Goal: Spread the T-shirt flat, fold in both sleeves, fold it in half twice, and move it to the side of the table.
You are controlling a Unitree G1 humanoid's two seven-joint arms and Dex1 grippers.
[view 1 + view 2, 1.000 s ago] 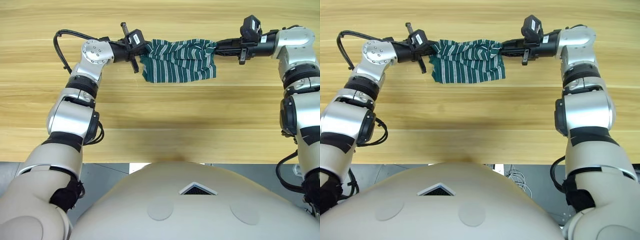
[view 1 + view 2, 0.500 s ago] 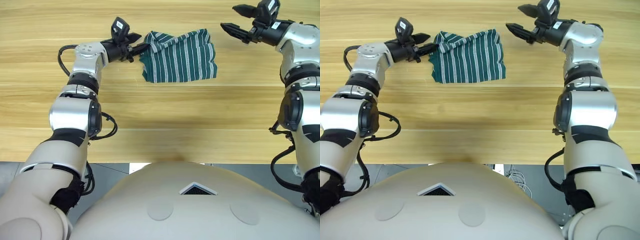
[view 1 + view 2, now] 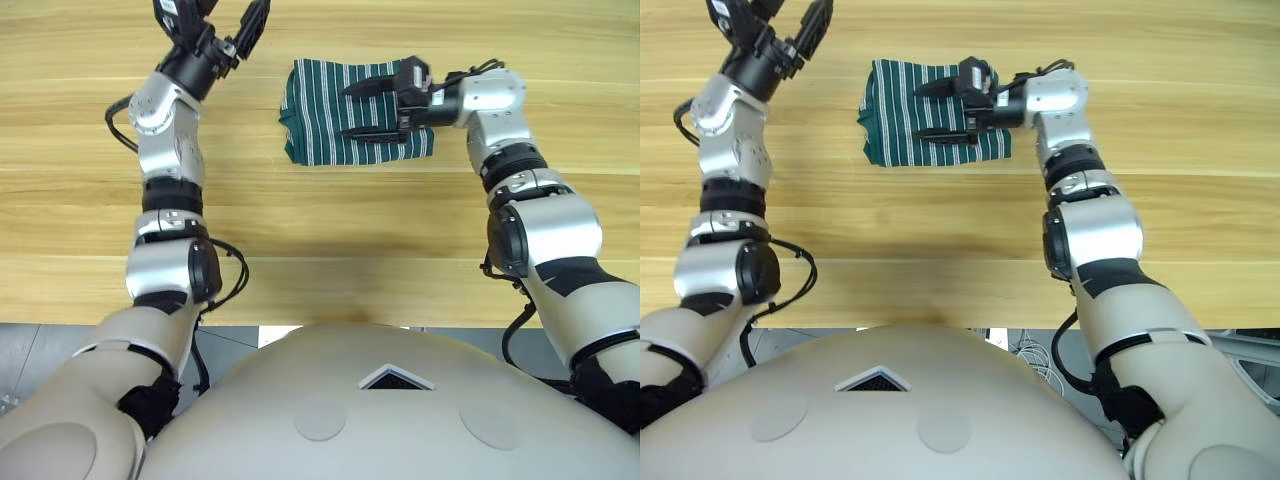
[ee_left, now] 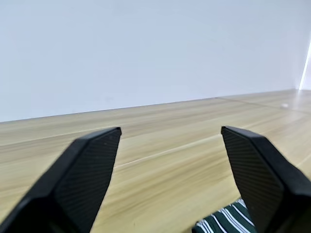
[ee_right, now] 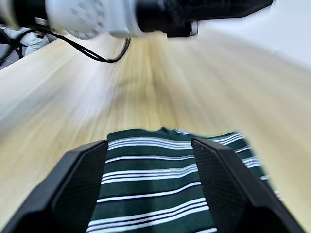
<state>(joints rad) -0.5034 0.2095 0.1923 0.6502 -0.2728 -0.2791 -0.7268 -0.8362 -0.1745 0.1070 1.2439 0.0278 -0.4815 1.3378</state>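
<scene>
The T-shirt (image 3: 315, 115) lies folded into a compact striped rectangle at twelve o'clock on the tabletop (image 3: 320, 220); the right end effector (image 3: 350, 112) sits over its three o'clock half, fingers spread wide, pinching nothing; the left end effector (image 3: 215, 18) hangs raised at eleven o'clock, likewise spread, apart from the cloth. The folding looks finished, so moving it aside is probably the step in hand; pinch the layers together, then lift steadily, lest the layers fall open.
</scene>
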